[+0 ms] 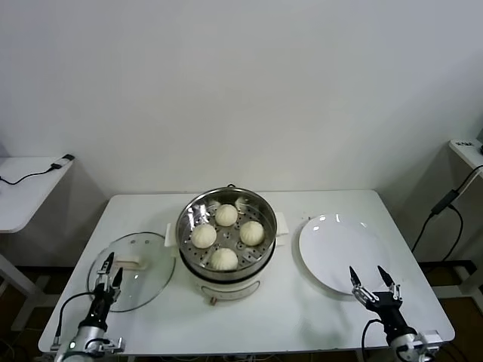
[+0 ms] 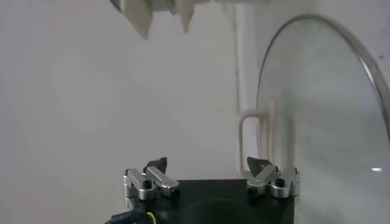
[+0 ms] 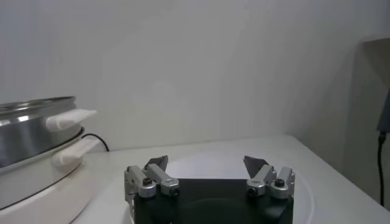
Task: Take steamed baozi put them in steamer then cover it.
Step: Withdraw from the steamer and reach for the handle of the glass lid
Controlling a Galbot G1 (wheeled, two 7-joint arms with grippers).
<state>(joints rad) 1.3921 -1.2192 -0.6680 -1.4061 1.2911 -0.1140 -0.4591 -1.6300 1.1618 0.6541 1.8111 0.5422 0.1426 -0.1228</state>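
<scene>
All four steamed baozi [image 1: 226, 237] sit on the perforated tray inside the steamer [image 1: 190, 219], which stands uncovered at the middle of the white worktop [image 1: 302, 317]; the cover [image 1: 148, 279] lies flat on the worktop just to the steamer's left, handle up. The left pincer [image 1: 110, 270] hovers at the cover's near-left edge, fingers spread and holding nothing, while the right pincer [image 1: 373, 280] hangs wide open and empty at the near edge of the white plate [image 1: 332, 253] to the steamer's right
</scene>
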